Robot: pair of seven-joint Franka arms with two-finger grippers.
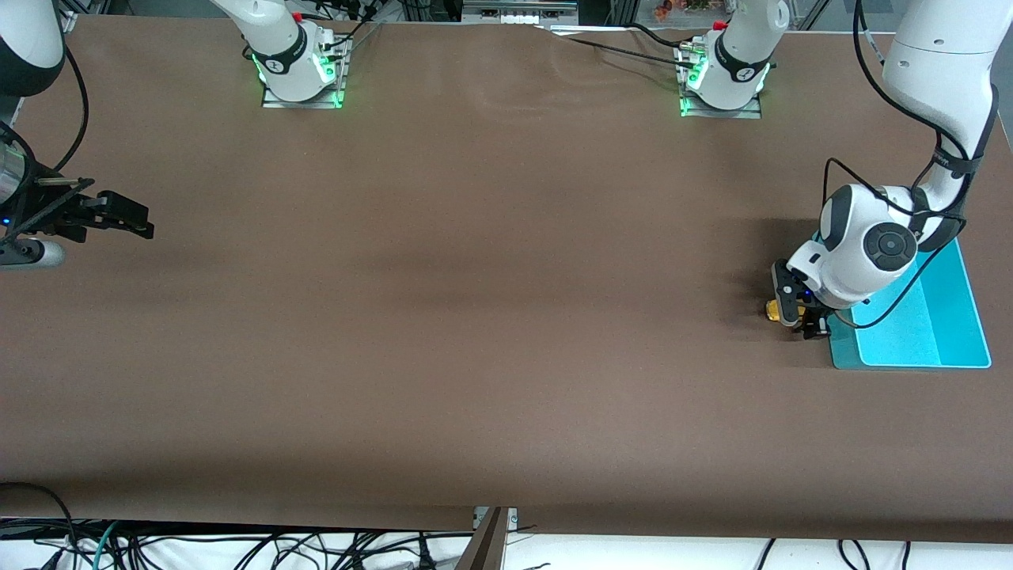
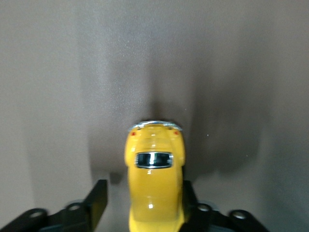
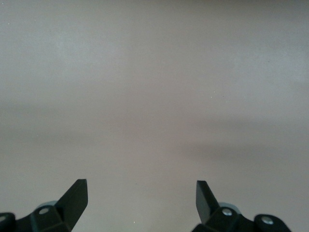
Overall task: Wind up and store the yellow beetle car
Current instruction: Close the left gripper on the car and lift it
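Left wrist view: yellow beetle car (image 2: 155,181) between spread left claw (image 2: 145,203) fingers.

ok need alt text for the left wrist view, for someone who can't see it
A tiny yellow beetle car sits on the brown table between the two dark fingers of the left gripper. One finger touches the car's side, while a gap shows between the car and the other finger. Nothing else shows.

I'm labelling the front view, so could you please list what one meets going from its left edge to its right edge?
Right hand → right arm's base → left arm's base → yellow beetle car → left hand → turquoise tray.
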